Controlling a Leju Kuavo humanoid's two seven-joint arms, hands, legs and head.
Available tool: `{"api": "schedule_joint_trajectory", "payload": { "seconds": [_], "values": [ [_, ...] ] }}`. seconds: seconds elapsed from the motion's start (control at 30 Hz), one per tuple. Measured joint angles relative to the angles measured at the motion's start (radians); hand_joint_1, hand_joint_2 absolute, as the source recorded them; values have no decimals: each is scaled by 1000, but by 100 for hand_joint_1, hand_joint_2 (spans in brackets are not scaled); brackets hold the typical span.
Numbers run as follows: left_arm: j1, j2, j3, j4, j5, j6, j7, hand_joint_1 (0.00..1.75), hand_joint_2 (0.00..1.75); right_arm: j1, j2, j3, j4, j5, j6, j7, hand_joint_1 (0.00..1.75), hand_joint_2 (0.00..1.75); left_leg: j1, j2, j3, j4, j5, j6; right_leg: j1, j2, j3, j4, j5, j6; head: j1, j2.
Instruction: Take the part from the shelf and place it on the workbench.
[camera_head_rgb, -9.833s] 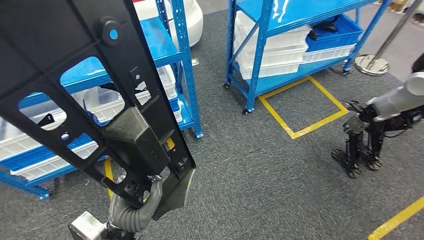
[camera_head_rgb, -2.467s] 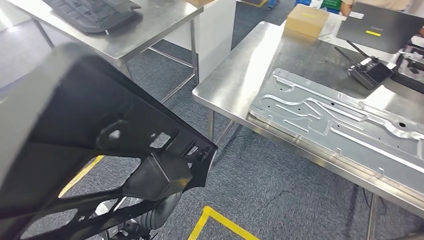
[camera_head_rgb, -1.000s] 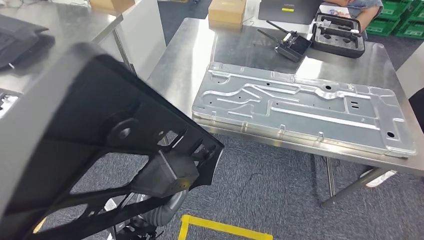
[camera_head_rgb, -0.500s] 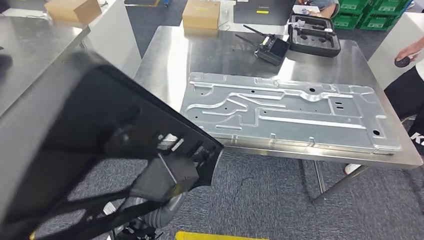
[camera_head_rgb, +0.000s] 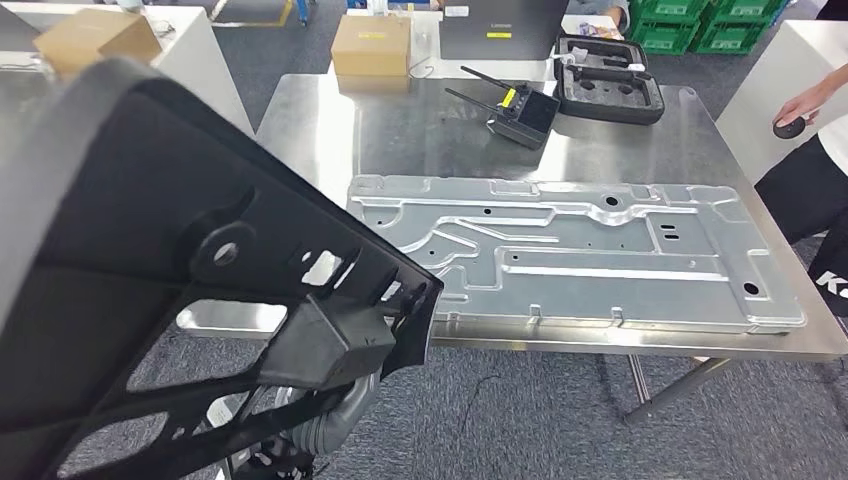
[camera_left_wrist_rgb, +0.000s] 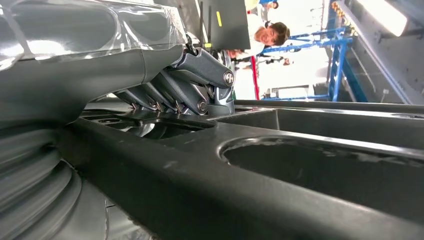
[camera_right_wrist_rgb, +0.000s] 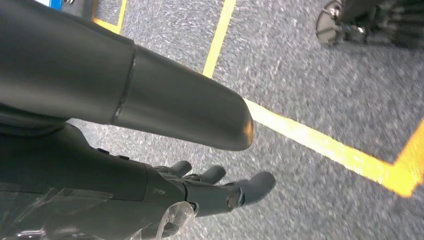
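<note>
A large black plastic part (camera_head_rgb: 150, 250) with cut-out openings fills the left half of the head view, held up in front of me. My left hand (camera_head_rgb: 335, 420) grips its lower edge from beneath; in the left wrist view the fingers (camera_left_wrist_rgb: 195, 85) curl over a bar of the part (camera_left_wrist_rgb: 250, 165). The steel workbench (camera_head_rgb: 400, 120) stands just ahead, and a long stamped metal panel (camera_head_rgb: 570, 250) lies across its near half. My right hand (camera_right_wrist_rgb: 210, 190) hangs over the grey carpet, fingers apart and holding nothing.
At the bench's far side sit a cardboard box (camera_head_rgb: 372, 45), a black controller with antennas (camera_head_rgb: 525, 112) and a black foam case (camera_head_rgb: 610, 90). A person's hand (camera_head_rgb: 800, 110) holds a small dark disc at the right. Another box (camera_head_rgb: 95, 40) sits on a table at the left.
The camera has swung round from the blue shelves; the workbench has slid left and now lies squarely ahead. The left hand still holds the black part.
</note>
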Motion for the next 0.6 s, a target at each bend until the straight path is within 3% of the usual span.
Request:
{"api": "schedule_joint_trajectory", "payload": {
  "seconds": [0.07,0.1,0.17,0.2,0.23,0.3,0.37,0.4,0.5,0.53,0.6],
  "values": [
    [-3,0,-1,0,-1,2,0,175,175,-3,0,3,0,2,-2,0,0,0,5,-11,-76,118,-14,-9,-4,6,21,-2,-11,-8,-3,0],
    [-4,0,-1,0,-2,3,0,175,175,-5,0,5,0,3,-2,0,0,0,7,-13,-118,167,-44,-12,-5,10,28,-2,-18,-9,-4,0],
    [-3,0,-2,0,-5,5,0,175,175,-6,0,8,0,6,-3,1,0,0,10,-14,-179,201,-111,-17,-6,21,46,-2,-36,-9,-4,0],
    [-3,0,-3,0,-10,4,0,175,175,-5,0,8,0,7,-2,1,0,0,10,-15,-192,179,-117,-18,-6,26,58,-2,-46,-7,-5,0],
    [-5,0,-3,0,-20,3,0,175,175,-5,0,9,0,9,-1,3,0,0,11,-15,-194,134,-93,-17,-6,30,71,-2,-56,-5,-5,0],
    [-14,0,-7,1,-68,-1,6,175,175,-4,2,11,0,16,5,5,0,0,8,-20,-181,11,28,-11,-5,38,94,-1,-76,2,-5,0],
    [-37,-3,-19,5,-168,2,37,175,175,-5,5,18,0,30,15,9,0,0,3,-26,-171,-59,117,3,-4,44,101,-1,-91,14,-6,0],
    [-53,-8,-28,8,-228,6,61,175,175,-6,6,22,0,38,21,11,0,0,0,-28,-170,-66,129,11,-3,46,101,-3,-95,20,-6,0],
    [-119,-46,-55,36,-360,16,132,175,175,-16,6,37,0,66,35,19,0,0,5,-27,-159,-77,131,28,-6,35,96,13,-116,38,-5,0],
    [-150,-64,-63,55,-381,19,147,175,175,-22,7,42,-1,76,40,22,0,0,8,-27,-155,-81,130,33,-7,26,78,51,-135,44,-4,0],
    [-215,-101,-74,113,-398,29,164,175,175,-38,10,55,-1,94,50,28,0,0,9,-25,-149,-83,125,41,-11,14,4,181,-186,55,-2,0]
  ]
}}
